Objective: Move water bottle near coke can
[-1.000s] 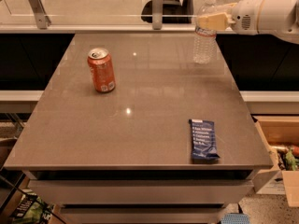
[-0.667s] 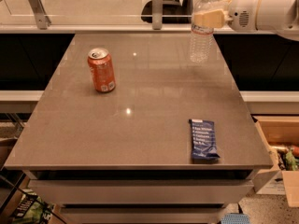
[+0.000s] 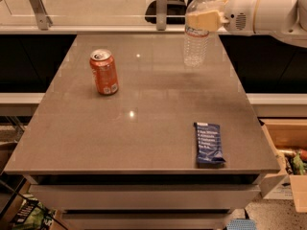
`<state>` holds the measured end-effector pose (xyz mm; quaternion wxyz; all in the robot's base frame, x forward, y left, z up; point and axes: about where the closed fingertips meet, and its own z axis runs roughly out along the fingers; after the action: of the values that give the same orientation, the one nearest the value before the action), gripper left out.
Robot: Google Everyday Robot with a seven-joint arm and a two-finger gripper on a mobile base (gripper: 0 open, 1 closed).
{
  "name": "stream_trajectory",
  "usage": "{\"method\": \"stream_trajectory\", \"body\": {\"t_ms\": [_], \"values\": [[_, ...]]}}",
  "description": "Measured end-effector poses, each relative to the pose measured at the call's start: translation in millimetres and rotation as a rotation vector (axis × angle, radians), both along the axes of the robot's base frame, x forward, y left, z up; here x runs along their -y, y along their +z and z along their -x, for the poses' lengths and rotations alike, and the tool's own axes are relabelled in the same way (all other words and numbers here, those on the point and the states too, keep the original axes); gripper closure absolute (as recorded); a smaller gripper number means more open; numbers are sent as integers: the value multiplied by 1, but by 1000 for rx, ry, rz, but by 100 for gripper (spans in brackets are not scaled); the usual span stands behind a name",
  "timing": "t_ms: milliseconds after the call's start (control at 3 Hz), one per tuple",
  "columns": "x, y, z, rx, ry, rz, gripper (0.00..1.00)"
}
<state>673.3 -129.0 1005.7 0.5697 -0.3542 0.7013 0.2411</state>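
Observation:
The water bottle (image 3: 195, 37) is clear and ribbed, with a white cap. It is upright over the far right part of the grey table (image 3: 144, 128). My gripper (image 3: 204, 20) reaches in from the right and is shut on the bottle's upper part, its tan fingers (image 3: 200, 20) wrapped around it just above the label. The bottle's base looks at or just above the tabletop. The orange-red coke can (image 3: 104, 72) stands upright on the left part of the table, well to the left of the bottle and a little nearer to me.
A dark blue snack bar wrapper (image 3: 208, 143) lies near the table's front right edge. A glass rail with metal posts (image 3: 161, 6) runs along the far edge. An open cardboard box (image 3: 288, 152) stands on the floor at the right.
My gripper has carried the water bottle a little to the left, towards the can. The can and the snack bar have not moved.

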Motion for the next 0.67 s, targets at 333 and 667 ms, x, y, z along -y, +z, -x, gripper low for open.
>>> {"method": "stream_trajectory", "body": {"t_ms": [333,667], "values": [[-21,-2,15,3,18,-2,100],[-48,-7,29,8,40,2,100]]}}
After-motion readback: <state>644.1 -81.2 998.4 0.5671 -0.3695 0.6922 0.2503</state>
